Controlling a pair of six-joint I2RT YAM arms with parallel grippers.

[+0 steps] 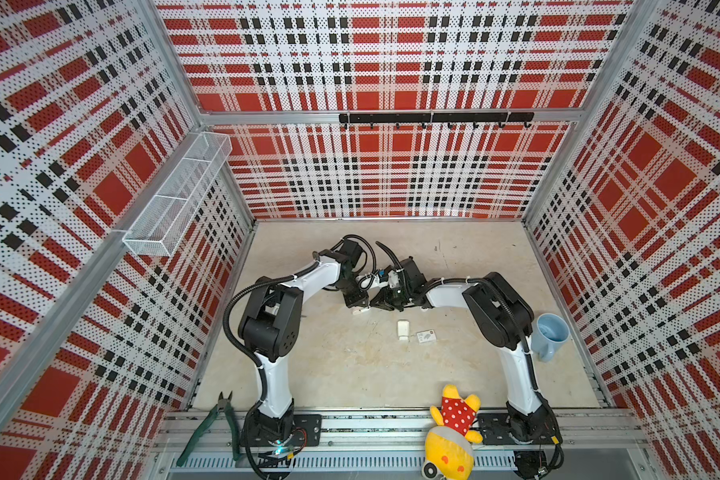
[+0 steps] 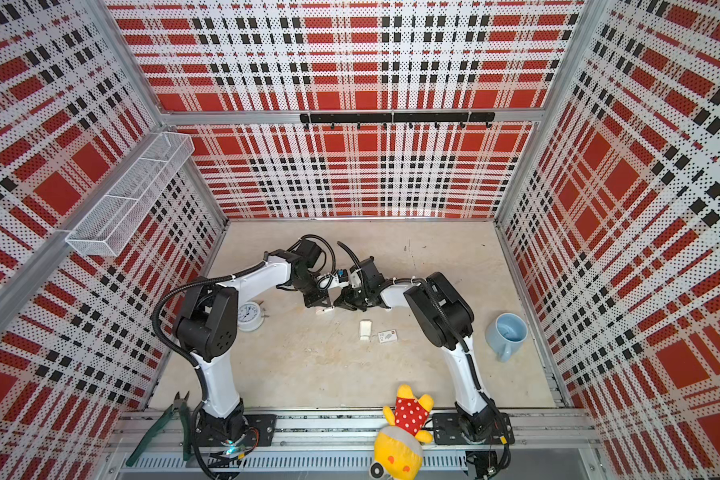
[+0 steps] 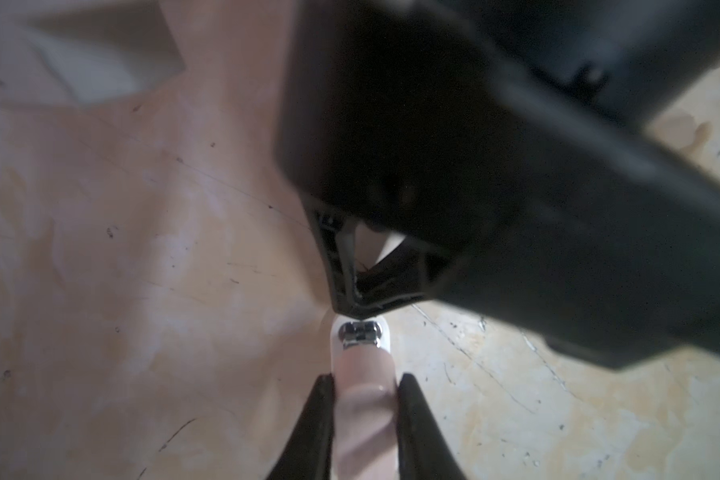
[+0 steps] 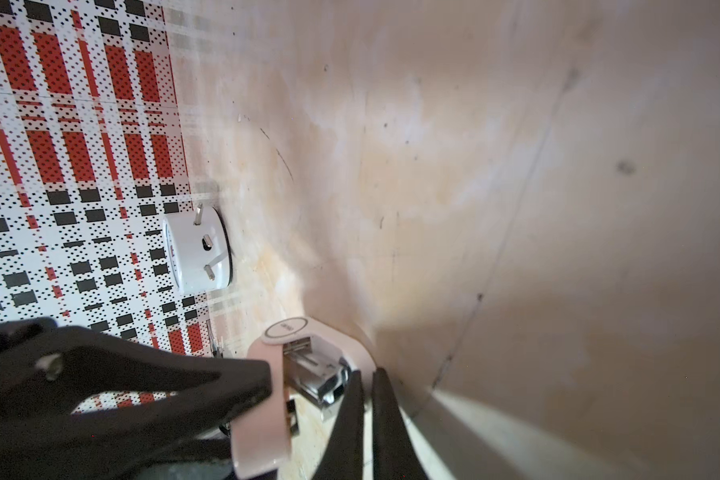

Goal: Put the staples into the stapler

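Plush toy (image 1: 458, 409), pliers (image 1: 224, 402) nearest; clock (image 2: 248, 316), mug (image 1: 551, 334) flanking stapler (image 3: 362, 399)

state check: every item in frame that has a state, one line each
left gripper: shut on the stapler
stapler: clamped at its body; cover open or shut unclear
right gripper: shut, tips at the stapler's front end
staple box: flat on the table, apart from both grippers
mug: upright, looks empty
cutters: jaws slightly apart
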